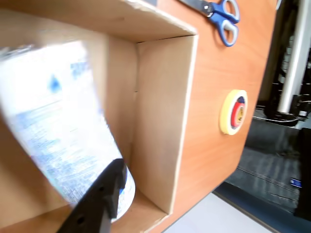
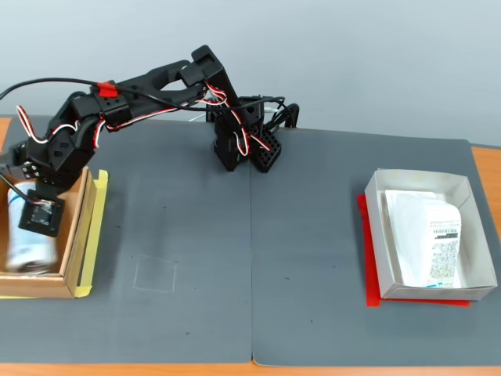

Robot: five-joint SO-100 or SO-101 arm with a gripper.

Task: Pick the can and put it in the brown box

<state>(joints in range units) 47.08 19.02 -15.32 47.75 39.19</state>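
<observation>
The can, white with blue print, lies motion-blurred inside the brown box in the wrist view. One black finger crosses its lower end. In the fixed view the arm reaches to the far left, and my gripper hangs over the brown box. There the can is a blurred white shape inside the walls, while the gripper itself looks sharp. The can seems loose from the gripper's hold. The second finger is hidden.
Blue-handled scissors and a yellow tape roll lie on the wooden table beyond the box. At the right of the dark mat stands a white paper tray holding a printed packet.
</observation>
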